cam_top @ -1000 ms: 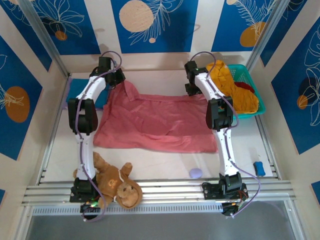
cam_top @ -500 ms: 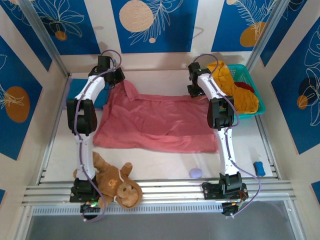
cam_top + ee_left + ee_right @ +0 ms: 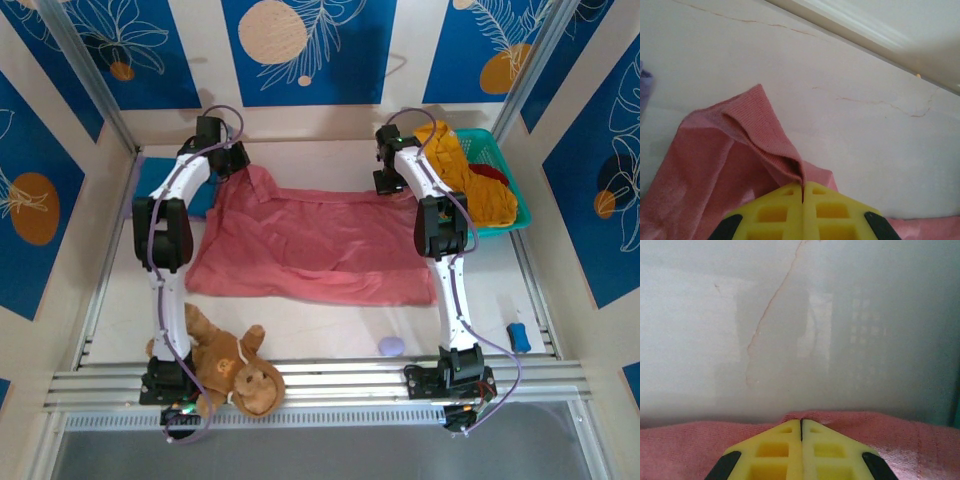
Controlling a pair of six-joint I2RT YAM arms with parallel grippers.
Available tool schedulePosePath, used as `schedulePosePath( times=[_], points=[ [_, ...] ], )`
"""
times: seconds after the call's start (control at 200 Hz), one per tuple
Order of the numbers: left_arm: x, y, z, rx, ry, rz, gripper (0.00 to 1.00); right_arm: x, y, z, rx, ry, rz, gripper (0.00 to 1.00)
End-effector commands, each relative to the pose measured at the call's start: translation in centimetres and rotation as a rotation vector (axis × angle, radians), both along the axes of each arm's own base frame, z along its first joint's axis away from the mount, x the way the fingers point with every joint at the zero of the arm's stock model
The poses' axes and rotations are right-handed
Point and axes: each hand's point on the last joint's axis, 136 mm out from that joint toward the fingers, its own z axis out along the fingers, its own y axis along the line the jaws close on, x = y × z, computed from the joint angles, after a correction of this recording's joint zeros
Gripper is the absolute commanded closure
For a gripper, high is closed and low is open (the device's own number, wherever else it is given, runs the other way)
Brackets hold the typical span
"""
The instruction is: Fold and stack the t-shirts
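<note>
While the monkey (image 3: 228, 368) sits nearest the arms, well short of the pink shirt (image 3: 310, 245), that shirt lies spread and wrinkled across the middle of the table. At its far left corner the left gripper (image 3: 803, 187) is clenched on a raised fold of pink cloth. At its far right corner the right gripper (image 3: 801, 422) has its fingertips pressed together on the pink edge. Just left of the pink shirt a blue shirt (image 3: 203, 197) peeks out beside the left arm. To its right a basket (image 3: 497, 228) holds a yellow shirt (image 3: 455, 165) and a dark red one (image 3: 492, 176). I judge this to be the start of the first fold, with both far corners grasped. The next move calls for both arms to lift together and carry the far edge evenly toward the near hem, so the cloth neither bunches nor slips free.
</note>
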Motion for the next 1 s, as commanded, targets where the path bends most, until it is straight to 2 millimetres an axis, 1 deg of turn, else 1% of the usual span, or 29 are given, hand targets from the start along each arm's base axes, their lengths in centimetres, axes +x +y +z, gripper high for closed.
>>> schedulePosePath(
  times=[0.0, 0.03, 0.12, 0.24, 0.36, 0.485, 0.725, 0.895, 0.995],
  points=[
    [-0.6, 0.3, 4.4, 0.005, -0.072, -0.026, 1.0, -0.5, 0.5, 1.9, 0.021, -0.003, 0.002, 0.99],
    [-0.6, 0.3, 4.6, 0.006, -0.075, -0.028, 1.0, -0.6, 0.6, 2.2, 0.02, -0.007, 0.005, 1.0],
    [-1.0, 0.3, 5.4, 0.012, -0.081, -0.031, 1.0, -0.8, 0.9, 3.2, 0.018, -0.021, 0.006, 1.0],
    [-1.8, 0.5, 6.3, 0.022, -0.087, -0.031, 1.0, -1.5, 1.1, 4.1, 0.023, -0.034, -0.008, 1.0],
    [-2.4, 0.8, 5.8, 0.011, -0.052, -0.041, 1.0, -2.3, 0.7, 4.0, 0.036, -0.034, -0.038, 1.0],
    [-3.4, 0.7, 6.0, 0.016, -0.031, -0.056, 1.0, -3.4, 0.9, 4.1, 0.03, -0.032, -0.045, 1.0],
    [-5.5, 0.9, 7.1, 0.034, 0.004, -0.079, 1.0, -5.2, 0.8, 4.4, 0.047, -0.022, -0.058, 1.0],
    [-6.9, 1.1, 8.1, 0.045, 0.005, -0.084, 1.0, -6.5, 1.2, 5.1, 0.048, -0.027, -0.047, 1.0],
    [-7.7, 1.0, 8.9, 0.04, 0.015, -0.091, 1.0, -7.2, 1.0, 5.4, 0.044, -0.023, -0.047, 1.0]
  ],
)
